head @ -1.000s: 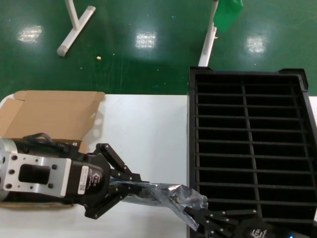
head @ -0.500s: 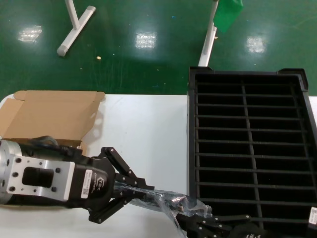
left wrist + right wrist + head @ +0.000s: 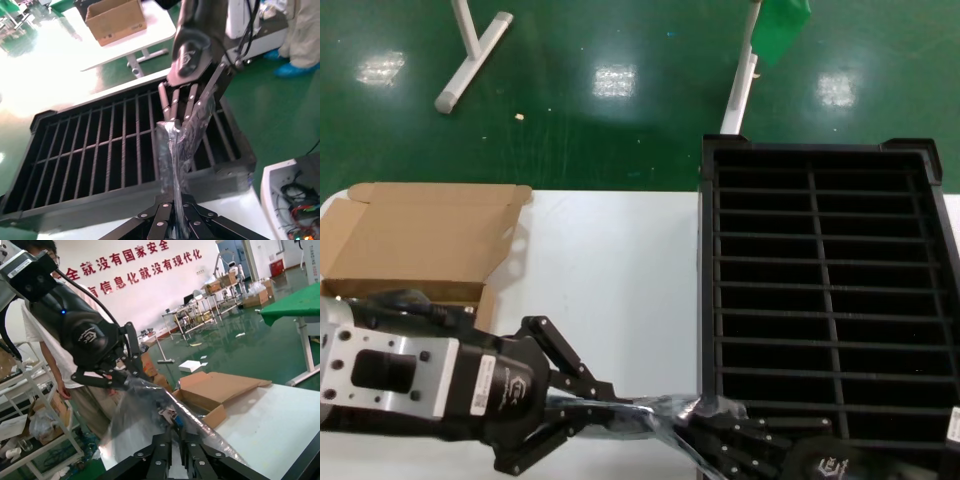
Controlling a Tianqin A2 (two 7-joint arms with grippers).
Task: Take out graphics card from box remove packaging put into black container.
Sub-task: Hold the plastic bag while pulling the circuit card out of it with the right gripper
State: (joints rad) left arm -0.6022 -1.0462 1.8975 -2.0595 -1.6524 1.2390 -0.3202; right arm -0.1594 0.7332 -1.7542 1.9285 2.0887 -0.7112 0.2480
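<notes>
The right half of the head view is filled by the black container (image 3: 825, 300), a ribbed crate whose narrow slots are seen empty. A white table (image 3: 610, 290) lies under it and reaches toward the left of the frame. At the left edge, on that table, the box (image 3: 415, 240) is set with its flaps folded open. Beyond the table, green floor (image 3: 620, 110) and white stand legs (image 3: 470, 50) are seen across the top.

Along the bottom of the frame, the packaging (image 3: 640, 415) is stretched between the two arms, just off the crate's near left corner. The left gripper (image 3: 585, 405), at lower left, is clamped on one end of the bag. The right gripper (image 3: 720, 440), at bottom centre against the crate's near wall, is clenched on the other end. In the left wrist view the bag (image 3: 180, 145) is drawn taut from one gripper (image 3: 175, 222) to the other (image 3: 182, 112) above the crate. In the right wrist view a dark shape with a blue spot is seen through the plastic, probably the graphics card (image 3: 167, 415), still inside the bag.
</notes>
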